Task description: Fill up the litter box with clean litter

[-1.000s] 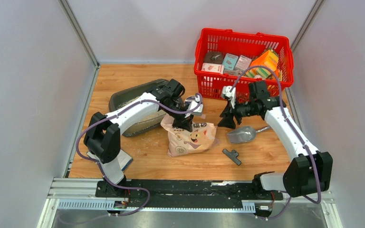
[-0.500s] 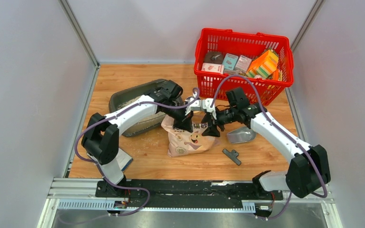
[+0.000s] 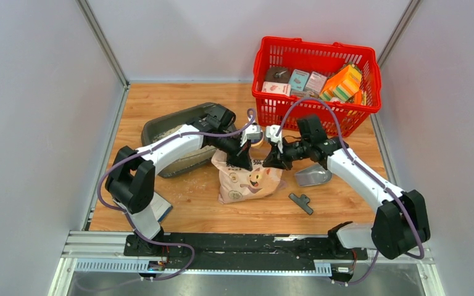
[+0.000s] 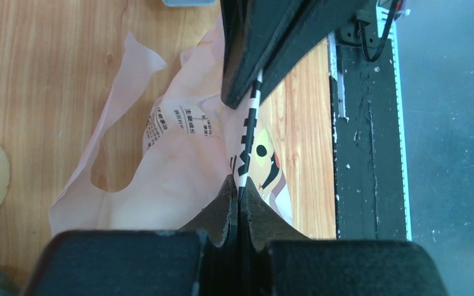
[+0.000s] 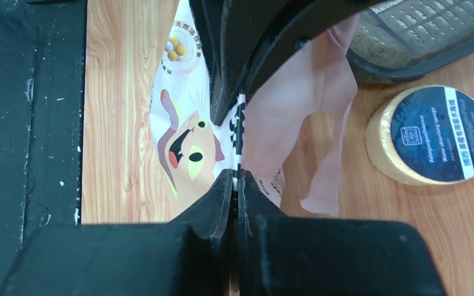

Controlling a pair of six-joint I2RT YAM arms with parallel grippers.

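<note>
Within the last second the right hand (image 3: 276,158) had swung over from beside the scoop (image 3: 313,175) and closed on the right top edge of the bag (image 3: 247,183). The left hand (image 3: 241,161) stayed clamped on the left top edge. With both corners pinched, the bag looked ready to be clipped shut; the litter box (image 3: 160,128) lay just left of it on the worktop (image 3: 345,206), partly under the left arm. Litter was already inside the litter box. Counted: two hands, one bag, one litter box, one scoop, one basket (image 3: 265,58), one tape roll (image 5: 432,135), one black clip (image 3: 300,202).
</note>
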